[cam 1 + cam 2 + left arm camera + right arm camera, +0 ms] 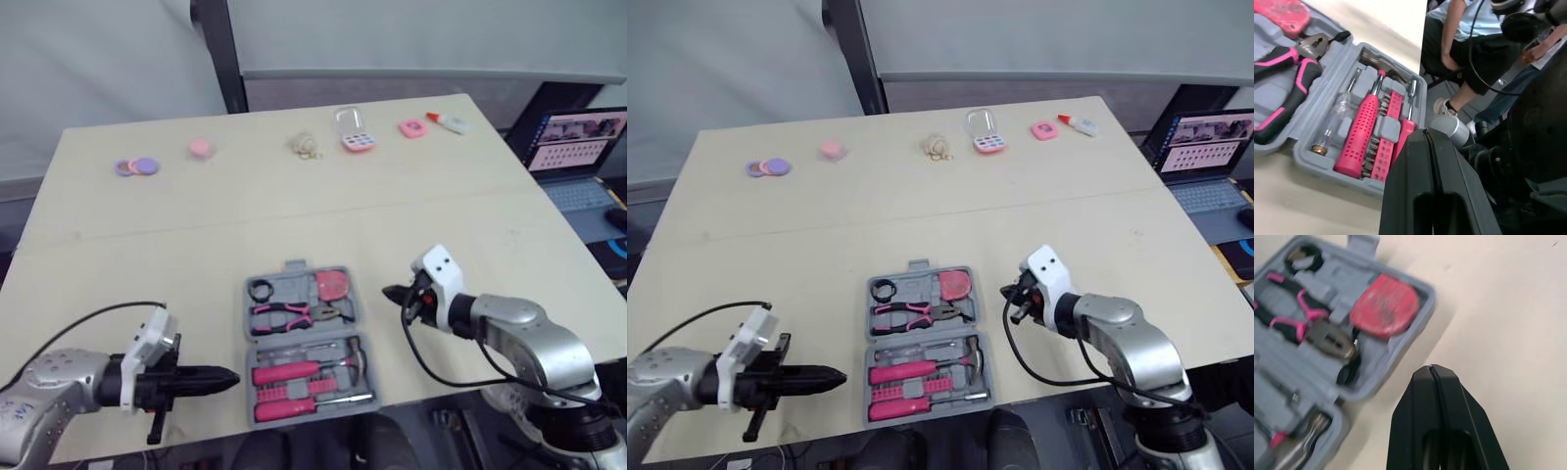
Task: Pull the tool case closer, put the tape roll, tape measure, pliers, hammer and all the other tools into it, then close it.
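Table (196, 245), pale top. Open grey tool case (307, 343) at the near edge. Well beyond the tool case, in a row: purple discs (136, 166), pink lump (200, 148), beige clump (307, 145), clear-lidded pink box (355, 132), pink pad (412, 128), small white bottle (453, 122).

I find no lettering I can read on my grey plastic tool case (294, 290) or on the pink-handled tools (284, 373) in it. The lit screen of the open laptop (578, 137) may carry rows of text, but they are too small to read.
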`<act>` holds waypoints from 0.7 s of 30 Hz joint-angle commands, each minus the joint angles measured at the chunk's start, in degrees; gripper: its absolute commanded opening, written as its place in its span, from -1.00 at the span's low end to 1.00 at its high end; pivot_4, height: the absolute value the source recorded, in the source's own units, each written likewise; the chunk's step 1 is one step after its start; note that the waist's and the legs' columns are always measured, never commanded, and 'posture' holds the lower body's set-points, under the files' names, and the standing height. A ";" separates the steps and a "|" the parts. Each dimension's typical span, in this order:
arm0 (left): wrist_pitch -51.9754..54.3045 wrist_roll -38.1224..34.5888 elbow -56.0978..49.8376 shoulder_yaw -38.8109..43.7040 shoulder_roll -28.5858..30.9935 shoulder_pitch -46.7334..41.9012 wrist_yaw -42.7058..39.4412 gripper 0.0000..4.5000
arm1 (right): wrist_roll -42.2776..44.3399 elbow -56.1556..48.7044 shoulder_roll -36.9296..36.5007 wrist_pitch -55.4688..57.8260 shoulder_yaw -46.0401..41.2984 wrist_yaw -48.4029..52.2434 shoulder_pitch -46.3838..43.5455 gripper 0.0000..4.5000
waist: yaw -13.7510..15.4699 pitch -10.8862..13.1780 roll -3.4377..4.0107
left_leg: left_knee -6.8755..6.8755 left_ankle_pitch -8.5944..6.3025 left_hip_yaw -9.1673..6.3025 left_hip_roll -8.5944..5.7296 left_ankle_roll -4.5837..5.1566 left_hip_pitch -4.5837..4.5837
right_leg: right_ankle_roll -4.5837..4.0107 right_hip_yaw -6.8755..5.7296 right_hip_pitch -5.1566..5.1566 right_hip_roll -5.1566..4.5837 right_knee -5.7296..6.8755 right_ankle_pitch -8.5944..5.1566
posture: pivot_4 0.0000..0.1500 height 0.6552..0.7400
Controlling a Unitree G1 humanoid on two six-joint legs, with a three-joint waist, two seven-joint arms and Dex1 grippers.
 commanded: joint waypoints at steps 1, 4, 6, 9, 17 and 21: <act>-5.93 3.24 0.84 -3.28 -2.21 1.01 0.07 -0.99 | 0.45 -0.13 0.30 -0.77 -2.05 -2.24 -0.37 -1.00 | 0.20 0.00 -0.01 | 0.01 0.00 0.08 -0.03 0.00 -0.01 | 0.00 -0.01 0.00 -0.01 0.01 0.00 | 1.00 1.00; -9.84 5.75 1.95 -5.65 -4.45 1.61 1.11 -0.99 | 0.36 0.08 0.28 -1.59 -1.60 -2.65 -0.07 -1.00 | 0.10 -0.01 -0.01 | 0.00 0.00 0.28 -0.03 0.00 -0.04 | 0.00 -0.02 0.00 -0.01 -0.02 0.00 | 1.00 1.00; -11.88 6.73 2.49 -6.31 -5.77 1.87 1.98 -0.99 | 1.07 0.58 0.54 -0.95 -1.28 -2.49 -0.46 -1.00 | -0.07 -0.01 -0.01 | 0.00 0.00 0.40 -0.01 0.00 -0.02 | 0.00 0.00 0.00 0.02 -0.01 0.00 | 1.00 1.00; -13.70 7.61 2.70 -7.19 -7.49 1.76 3.53 -0.99 | 3.14 2.72 1.83 0.45 -2.12 -2.22 -1.85 -1.00 | -0.14 -0.01 -0.01 | 0.00 0.00 0.40 0.03 0.00 -0.01 | 0.00 -0.01 0.00 0.06 0.00 0.00 | 1.00 1.00; -15.55 7.63 -1.56 -7.72 -8.85 5.54 6.45 -1.00 | 8.73 7.69 4.37 3.99 -4.46 -1.18 -4.93 -0.89 | -0.09 -0.01 0.00 | 0.00 0.00 0.33 0.02 0.00 -0.01 | 0.00 0.01 0.00 0.02 0.00 0.00 | 1.00 1.00; -16.54 9.05 -2.54 -8.73 -9.19 6.76 8.31 -1.00 | 11.37 10.64 4.45 5.06 -4.76 0.00 -6.95 -0.19 | -0.08 0.00 0.00 | 0.00 0.00 0.32 0.02 0.00 -0.01 | 0.00 0.03 0.00 0.02 -0.01 0.00 | 1.00 1.00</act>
